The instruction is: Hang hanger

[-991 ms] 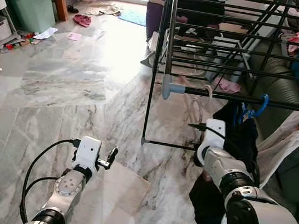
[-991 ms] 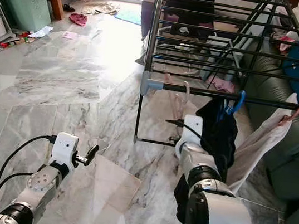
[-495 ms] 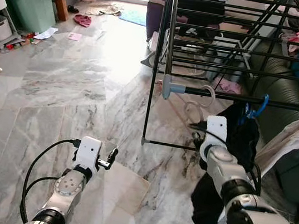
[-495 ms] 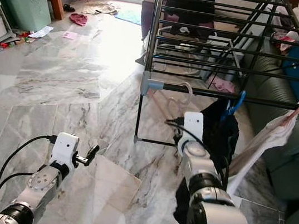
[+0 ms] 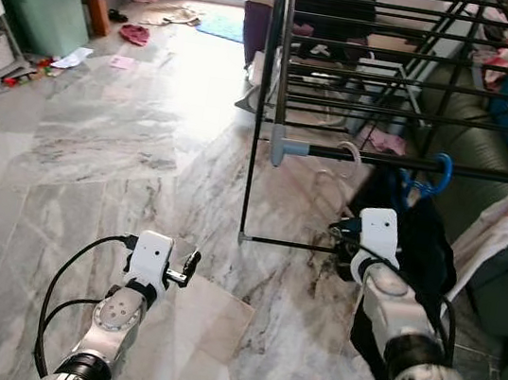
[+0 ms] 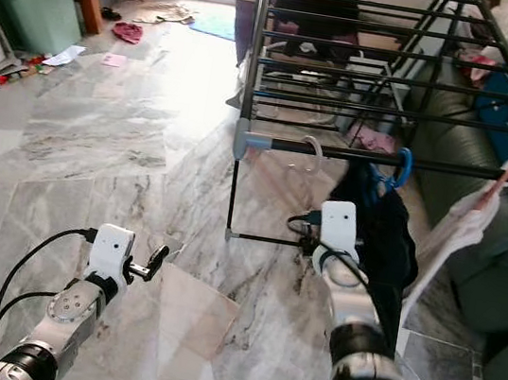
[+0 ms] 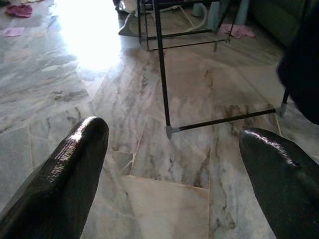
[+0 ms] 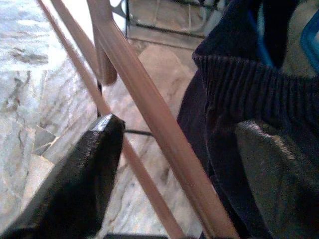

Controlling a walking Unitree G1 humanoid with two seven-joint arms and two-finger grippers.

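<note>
1. Black metal drying rack (image 5: 284, 51): upper centre to upper right of the head view. Its front rail (image 5: 383, 159) crosses the middle right and ends in a grey cap. This rail is the place for hanging.

2. Pale pinkish hanger with a white hook (image 5: 349, 151): the task's thing. Its hook sits looped over the front rail, just right of the grey cap, and its arms drop below the rail. It looks already hung or all but hung, though how well it is seated is too small to tell.

3. Right hand (image 8: 179, 130): middle right of the head view, just below the rail and under its white wrist box. Its fingers (image 8: 84, 174) are spread wide. A hanger arm passes between them unclamped, so the hook, not the hand, seems to carry the weight. The wide spread suggests it is letting go.

4. Dark navy ribbed knit garment (image 5: 418, 243): hangs from a blue plastic hook (image 5: 441, 170) on the same rail, right of the hanger. It presses close beside the right hand, so a finger could snag the cloth on withdrawal.

5. Left hand (image 5: 190, 265): lower left of the frame, high over the grey-veined marble floor (image 5: 100, 129). Its fingers are wide apart and hold nothing. It is idle, well apart from the rack.

6. White cloth on a tan hanger (image 5: 498, 222): right edge, on the same rail.
</note>
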